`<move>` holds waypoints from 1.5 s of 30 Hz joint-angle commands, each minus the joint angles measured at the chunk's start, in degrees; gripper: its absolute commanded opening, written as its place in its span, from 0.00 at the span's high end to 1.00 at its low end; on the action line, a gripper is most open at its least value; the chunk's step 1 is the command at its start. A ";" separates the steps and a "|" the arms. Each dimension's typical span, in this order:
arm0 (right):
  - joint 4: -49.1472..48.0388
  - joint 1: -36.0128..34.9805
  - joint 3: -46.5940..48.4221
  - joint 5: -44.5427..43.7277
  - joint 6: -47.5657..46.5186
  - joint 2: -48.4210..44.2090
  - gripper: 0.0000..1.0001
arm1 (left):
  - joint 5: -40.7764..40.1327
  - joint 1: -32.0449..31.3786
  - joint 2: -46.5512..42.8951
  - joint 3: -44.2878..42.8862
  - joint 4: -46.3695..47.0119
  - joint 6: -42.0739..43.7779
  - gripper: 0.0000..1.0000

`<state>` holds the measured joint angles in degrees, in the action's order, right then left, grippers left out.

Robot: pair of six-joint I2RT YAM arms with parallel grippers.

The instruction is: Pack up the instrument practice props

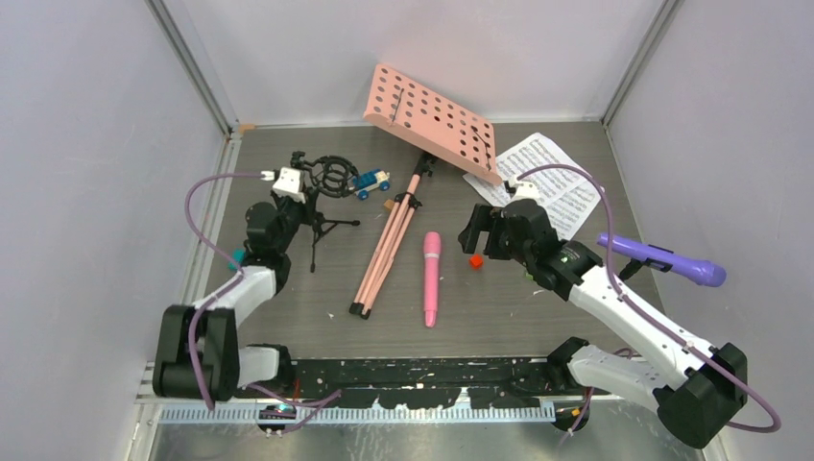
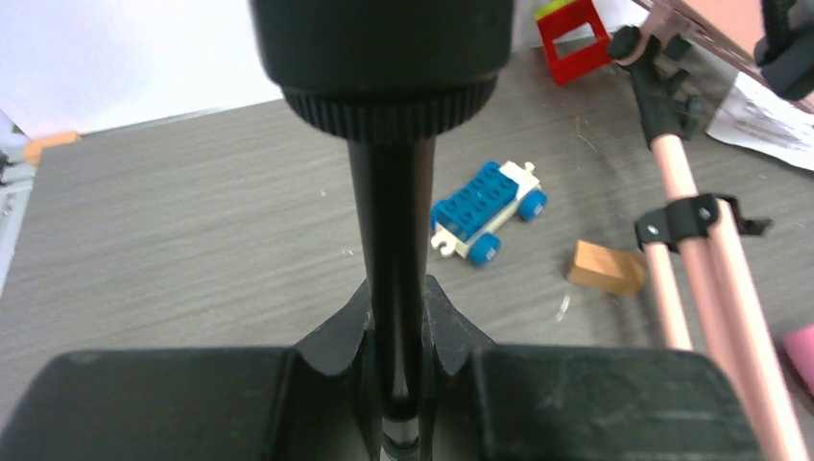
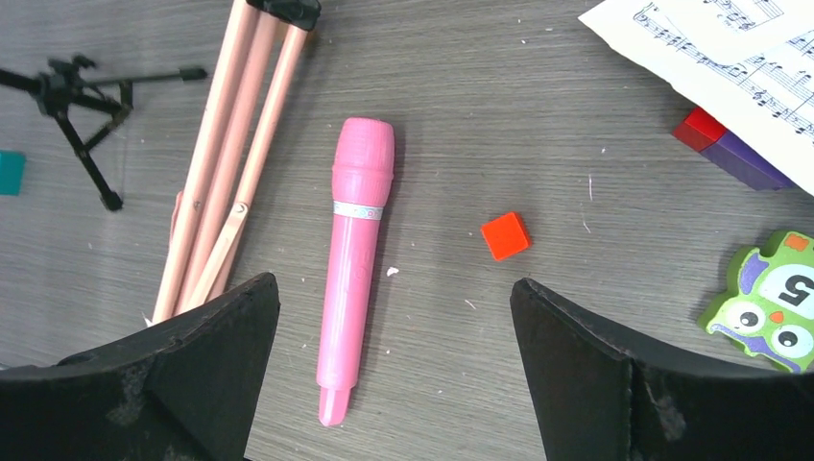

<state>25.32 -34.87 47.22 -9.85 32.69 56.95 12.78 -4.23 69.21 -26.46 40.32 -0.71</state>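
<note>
Your left gripper (image 2: 395, 331) is clamped on the black stem of a mount (image 2: 394, 221), with the jaws pressed to either side of the rod below its knurled collar. In my judgement that is a sound hold: the stem is the one straight, rigid part, so a lift there should bring cradle and tripod along together. Your right gripper (image 3: 394, 317) stands wide apart and holds nothing. It hangs to the right of the pink mic (image 3: 355, 259), which lies flat on the table between the legs (image 3: 226, 163) and a red block (image 3: 505, 235). In its own view the mic shows lengthwise between the fingers, nearer the left one, but it is not lined up for a grab. Further out, the rack (image 1: 432, 120) tilts at the back, with the sheets (image 1: 557, 182) just beside its lower corner. The purple mic (image 1: 662, 257) sits at the right edge, apparently on a second mount. Not established: no container shows in any view; the held mount's feet are cut off in the wrist view; from above you cannot tell whether it stands or leans.
</note>
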 commanded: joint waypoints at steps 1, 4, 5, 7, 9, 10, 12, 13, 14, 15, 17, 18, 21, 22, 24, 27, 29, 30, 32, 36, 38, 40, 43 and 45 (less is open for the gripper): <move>-2.34 0.07 0.71 0.66 -2.18 1.38 0.06 | -2.87 0.25 8.73 -6.82 15.60 4.63 1.00; -2.34 0.07 1.19 0.62 -2.62 2.15 0.06 | -3.34 1.19 16.35 -10.76 21.09 3.47 1.00; -2.45 0.07 1.35 0.88 -2.70 2.40 0.06 | -2.97 1.77 18.69 -12.05 22.79 2.34 1.00; -2.34 0.07 1.73 1.35 -3.03 2.75 0.06 | -0.76 3.27 22.90 -15.20 24.76 0.18 1.00; -1.93 0.08 1.98 1.42 -3.57 2.90 0.06 | 3.20 5.78 26.14 -18.08 24.23 -2.45 1.00; -1.71 0.07 2.06 1.28 -3.98 2.86 0.06 | 5.15 6.65 27.25 -19.09 23.86 -3.66 1.00; -1.24 0.11 2.13 0.65 -4.38 2.54 0.05 | 7.74 7.72 28.68 -20.00 23.75 -5.31 0.95; -1.05 0.07 2.17 0.49 -4.58 2.31 0.05 | 8.09 7.88 28.94 -19.92 23.76 -5.43 0.89; -0.73 0.07 2.25 0.37 -4.73 2.17 0.05 | 7.80 7.92 28.77 -19.71 23.61 -5.40 0.79; -0.57 0.11 2.30 0.40 -4.81 1.95 0.04 | 7.45 7.93 28.48 -19.36 23.38 -5.28 0.69; -0.30 0.07 2.47 0.59 -4.88 1.60 0.03 | 6.88 7.96 27.29 -18.77 22.35 -4.83 0.52; -0.13 0.07 2.56 0.71 -4.83 1.45 0.02 | 6.71 7.88 26.58 -18.38 21.44 -4.63 0.46; 0.52 0.07 3.05 0.84 -4.74 0.79 0.01 | 6.44 7.92 23.54 -17.65 17.73 -3.83 0.39; 0.93 0.07 3.32 0.80 -4.74 0.43 0.01 | 6.25 7.92 22.32 -17.44 15.92 -3.84 0.34; 2.00 0.07 4.05 0.55 -4.75 -0.04 0.00 | 6.21 7.92 19.55 -16.85 12.42 -4.05 0.26; 5.11 0.16 6.30 -0.18 -4.70 -0.35 0.00 | 3.97 7.96 13.61 -13.48 9.08 -5.89 0.21; 7.74 0.16 8.02 -0.46 -4.43 -0.30 0.00 | 0.77 7.92 8.02 -9.21 8.74 -8.52 0.18; 9.61 0.16 8.85 -1.04 -4.00 -0.20 0.00 | -0.61 7.99 4.99 -6.07 8.35 -10.10 0.16; 12.86 0.16 10.59 -3.28 -1.80 0.15 0.00 | -3.01 7.69 -1.35 -2.79 4.98 -13.47 0.12; 19.51 0.18 14.14 -7.04 0.73 1.74 0.00 | -6.83 5.13 -13.78 -3.38 -15.04 -18.98 0.00; 21.45 0.16 15.17 -8.55 1.87 2.27 0.00 | -8.82 4.72 -17.68 -5.42 -25.96 -23.07 0.00; 22.94 0.16 16.16 -9.87 3.48 2.54 0.00 | -7.46 4.71 -20.69 -6.85 -33.16 -25.74 0.00; 24.66 0.17 17.99 -12.02 5.72 2.14 0.00 | -5.31 3.06 -24.78 -7.44 -39.12 -30.22 0.00; 24.82 0.16 18.61 -12.35 5.78 1.29 0.00 | -1.63 3.08 -27.38 -6.25 -38.69 -33.38 0.00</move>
<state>47.40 -34.85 62.08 -18.06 35.20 59.53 7.40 -0.45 46.11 -32.10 11.68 -25.43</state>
